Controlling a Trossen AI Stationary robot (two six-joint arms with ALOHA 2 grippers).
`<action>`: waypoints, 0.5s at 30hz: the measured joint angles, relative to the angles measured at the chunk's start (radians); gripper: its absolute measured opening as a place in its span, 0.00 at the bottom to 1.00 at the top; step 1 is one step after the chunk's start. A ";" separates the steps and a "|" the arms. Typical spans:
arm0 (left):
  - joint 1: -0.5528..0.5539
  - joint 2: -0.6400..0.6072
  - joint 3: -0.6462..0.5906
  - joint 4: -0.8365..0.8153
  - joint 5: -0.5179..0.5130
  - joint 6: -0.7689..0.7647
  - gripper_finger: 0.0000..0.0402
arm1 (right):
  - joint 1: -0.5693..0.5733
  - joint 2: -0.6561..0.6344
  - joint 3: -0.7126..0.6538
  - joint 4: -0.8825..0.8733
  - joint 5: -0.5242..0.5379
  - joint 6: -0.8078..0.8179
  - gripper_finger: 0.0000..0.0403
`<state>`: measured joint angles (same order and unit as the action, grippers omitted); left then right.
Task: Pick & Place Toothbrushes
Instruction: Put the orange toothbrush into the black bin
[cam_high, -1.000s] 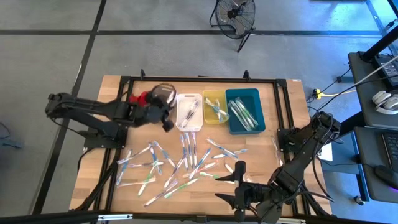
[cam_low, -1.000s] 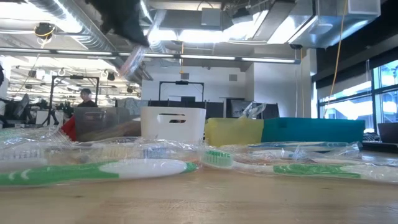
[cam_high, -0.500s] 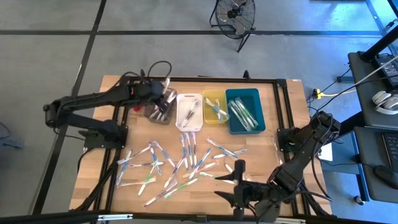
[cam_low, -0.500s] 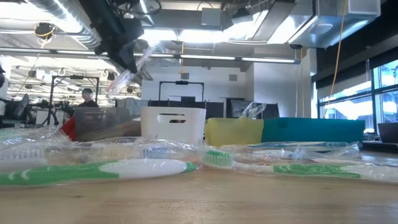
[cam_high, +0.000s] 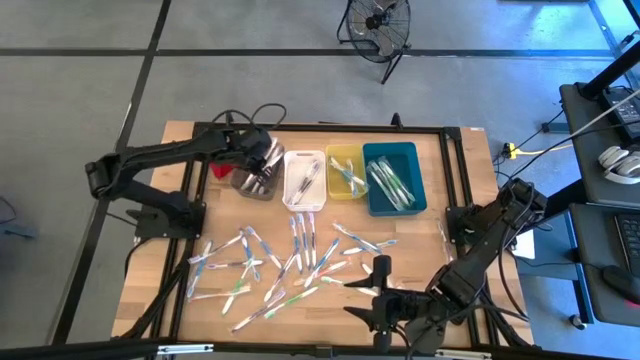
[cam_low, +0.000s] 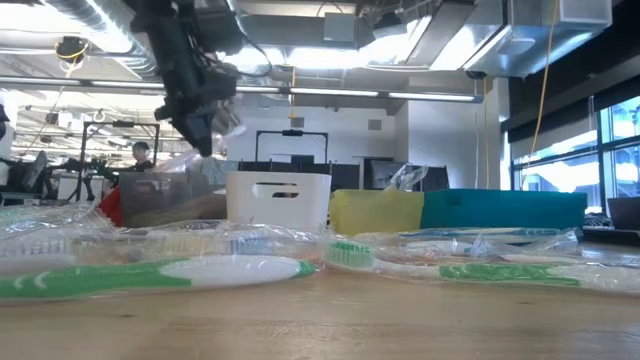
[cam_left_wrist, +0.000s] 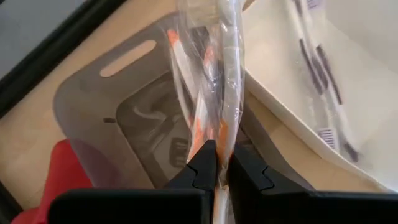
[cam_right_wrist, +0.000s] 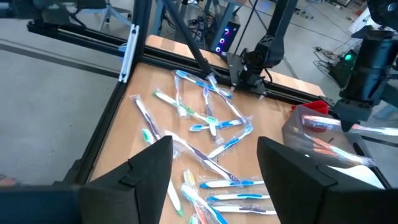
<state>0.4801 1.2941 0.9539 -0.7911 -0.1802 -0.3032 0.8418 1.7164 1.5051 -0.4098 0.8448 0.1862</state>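
Many wrapped toothbrushes lie loose on the wooden table's near half. At the far side stand a grey bin, a white bin, a yellow bin and a teal bin, each with brushes inside. My left gripper hangs over the grey bin, shut on an orange-and-white toothbrush in clear wrap. My right gripper waits open at the table's near edge, above the loose brushes. My left gripper pinches the wrapped toothbrush's handle between its two fingers. The fingers slant down from above, and the brush runs on beyond them along their line. It is clear of the table, over the grey bin's inside; whether its far end touches the bin I cannot tell.
A small red object sits just left of the grey bin. A black frame runs around the table. Bare wood shows at the right of the table, beside the loose brushes.
My left gripper has swung toward the far edge, over the grey bin, then come down and tipped more steeply downward. It has stayed shut on the toothbrush, which went along with it.
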 joint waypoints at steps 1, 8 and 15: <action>0.000 0.014 0.000 0.002 0.000 0.000 0.04 | -0.002 0.000 0.000 -0.002 0.000 0.009 0.60; 0.004 0.085 0.000 0.001 0.004 0.002 0.04 | -0.003 0.000 0.000 -0.021 0.000 0.027 0.63; 0.027 0.134 0.000 0.002 0.023 0.002 0.04 | -0.003 0.000 0.000 -0.022 0.000 0.040 0.63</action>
<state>0.5068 1.4285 0.9539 -0.7891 -0.1577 -0.3016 0.8383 1.7164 1.5051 -0.4315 0.8446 0.2265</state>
